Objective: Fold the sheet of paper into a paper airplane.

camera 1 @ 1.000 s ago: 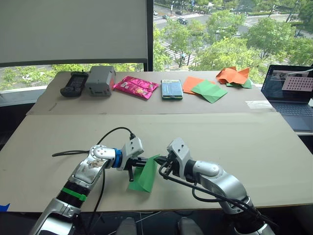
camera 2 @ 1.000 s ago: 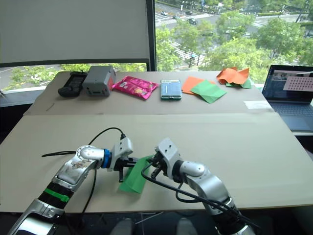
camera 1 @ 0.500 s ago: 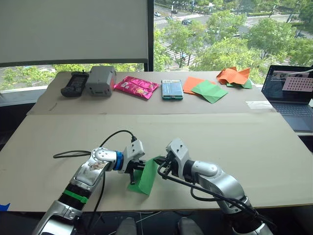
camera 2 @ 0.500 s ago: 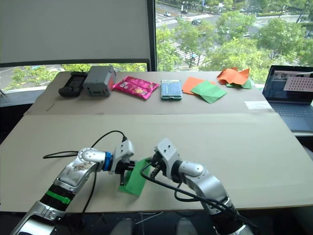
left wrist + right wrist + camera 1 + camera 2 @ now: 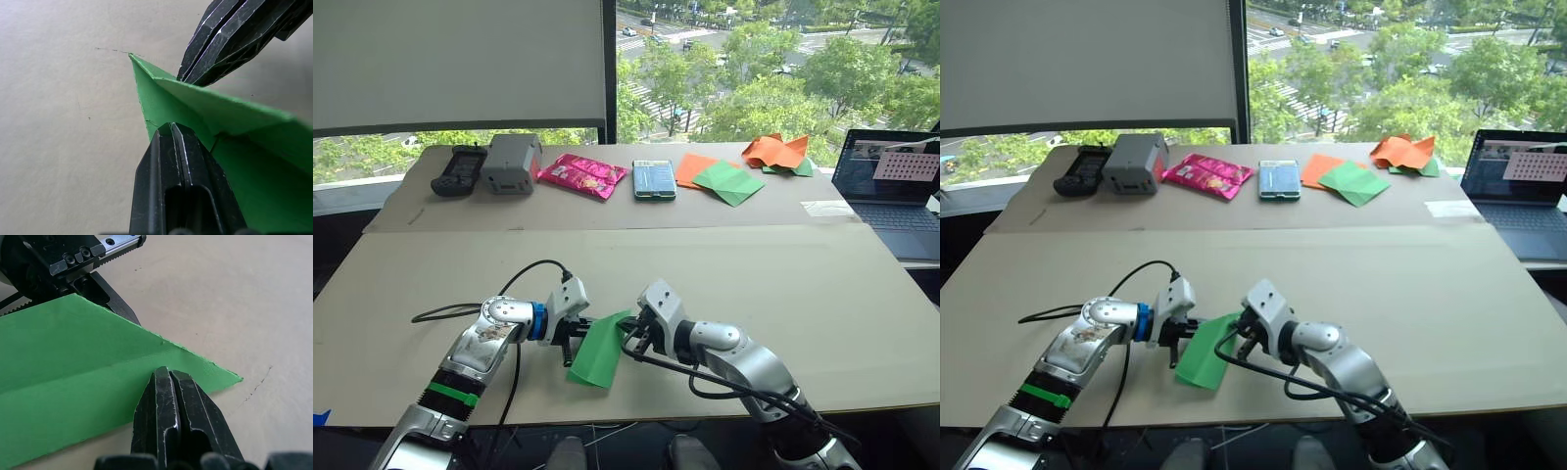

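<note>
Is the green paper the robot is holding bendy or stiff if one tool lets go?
Probably bendy. The sheet of paper is thin and hangs down from where the left tool and right tool pinch it. Its sharp creases may stiffen it a little. It looks very light, so it would likely droop or flutter, not drop hard.

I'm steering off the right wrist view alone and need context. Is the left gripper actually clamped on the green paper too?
Observer: Yes. In the left wrist view the left gripper is shut on the sheet of paper, near its pointed corner.
Operator: And mine?
Observer: The right gripper is shut on the opposite edge; the head view shows the sheet held between both.
Operator: Is it flat on the table?
Observer: No. It hangs tilted, its lower end toward the table's near edge.
Operator: Any spare paper?
Observer: A smooth green sheet lies at the far side, over an orange sheet.
</note>
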You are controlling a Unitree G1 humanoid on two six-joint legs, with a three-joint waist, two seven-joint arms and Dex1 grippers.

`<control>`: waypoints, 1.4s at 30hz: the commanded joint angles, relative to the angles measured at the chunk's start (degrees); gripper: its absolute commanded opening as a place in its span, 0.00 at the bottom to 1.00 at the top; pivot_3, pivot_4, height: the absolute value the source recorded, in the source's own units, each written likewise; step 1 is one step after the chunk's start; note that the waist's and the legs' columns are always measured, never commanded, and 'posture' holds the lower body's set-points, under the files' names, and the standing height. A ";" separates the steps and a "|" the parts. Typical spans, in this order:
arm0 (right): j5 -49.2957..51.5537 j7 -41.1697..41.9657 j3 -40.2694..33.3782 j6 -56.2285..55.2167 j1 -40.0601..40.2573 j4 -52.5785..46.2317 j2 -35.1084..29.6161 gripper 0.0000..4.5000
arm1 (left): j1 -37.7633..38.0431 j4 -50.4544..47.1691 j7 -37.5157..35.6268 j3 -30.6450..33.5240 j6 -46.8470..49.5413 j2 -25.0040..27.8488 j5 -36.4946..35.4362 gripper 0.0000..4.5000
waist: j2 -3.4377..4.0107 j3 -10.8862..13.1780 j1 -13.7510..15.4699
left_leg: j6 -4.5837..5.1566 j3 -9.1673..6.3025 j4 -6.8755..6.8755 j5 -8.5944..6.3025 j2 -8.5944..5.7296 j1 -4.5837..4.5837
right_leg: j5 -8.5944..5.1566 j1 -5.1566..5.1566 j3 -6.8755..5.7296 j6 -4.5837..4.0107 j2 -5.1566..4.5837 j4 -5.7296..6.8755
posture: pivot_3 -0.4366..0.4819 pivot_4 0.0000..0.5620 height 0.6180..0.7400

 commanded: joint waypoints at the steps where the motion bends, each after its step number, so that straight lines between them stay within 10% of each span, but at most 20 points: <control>1: -1.44 -0.20 1.24 -0.65 -1.64 1.80 0.86 0.00 | 1.33 0.37 0.74 0.14 0.09 1.69 1.27 0.01 | 0.01 -0.01 -0.05 | 0.00 0.00 0.00 0.00 0.00 0.01 | 0.00 0.01 0.00 0.00 0.00 0.01 | 0.48 0.27 0.82; 19: -2.44 0.09 1.74 0.30 -1.57 3.31 1.32 0.00 | 1.57 -9.13 -0.69 4.66 4.19 5.21 -6.03 0.01 | 0.01 -0.02 0.08 | -0.08 0.02 -0.01 -0.05 0.01 0.00 | 0.01 -0.02 0.02 -0.02 0.00 0.09 | 0.48 0.27 0.82; 42: -3.18 1.16 -1.91 -10.48 1.40 6.01 -0.35 0.00 | 2.47 2.08 0.17 -4.18 -8.54 3.93 5.17 0.01 | 0.21 -0.31 0.36 | -0.13 0.02 0.02 -0.08 0.01 0.04 | 0.00 0.04 0.02 -0.03 0.00 0.07 | 0.48 0.27 0.82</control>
